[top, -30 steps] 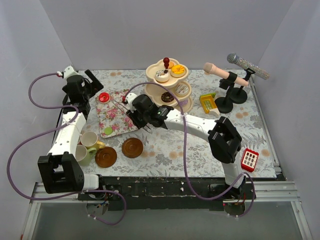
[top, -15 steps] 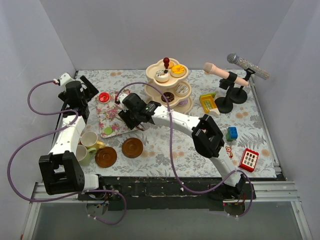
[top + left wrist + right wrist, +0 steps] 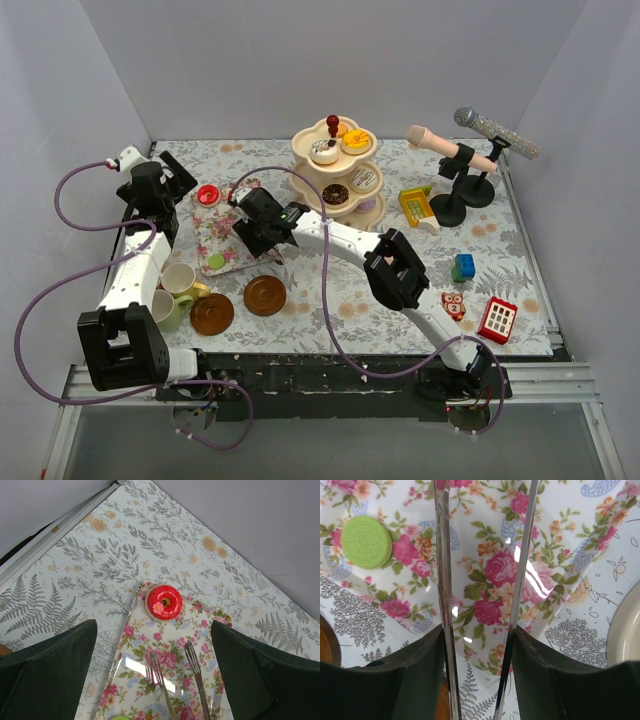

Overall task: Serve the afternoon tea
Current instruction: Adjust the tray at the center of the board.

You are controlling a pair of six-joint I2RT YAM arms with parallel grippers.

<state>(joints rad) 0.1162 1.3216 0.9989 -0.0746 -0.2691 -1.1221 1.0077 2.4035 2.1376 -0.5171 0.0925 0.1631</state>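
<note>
Right gripper [image 3: 262, 222] reaches across to the floral tray [image 3: 215, 238] on the left half of the table [image 3: 330, 300]. Its jaws pinch the metal tongs [image 3: 442, 580]: in the right wrist view each steel arm lies flat against the inner face of a finger, the two arms standing apart with the tray's roses showing between them. The tong ends point over the tray's middle. A green cookie [image 3: 366, 542] lies on the tray off to one side of the tongs, not touched. A red donut [image 3: 164, 601] sits alone at the tray's far end. Left gripper [image 3: 152, 625] hangs above that end, jaws spread wide and nothing between them — the donut shows in the gap, well below. The three-tier stand [image 3: 337, 165] stands right of the tray at the back of the table, with small cakes on its top tier and donuts on the tier below. The cups [image 3: 178, 280] cluster by the left arm at the near left; two brown saucers [image 3: 265, 296] lie bare just beside them — none bears a cup.
</note>
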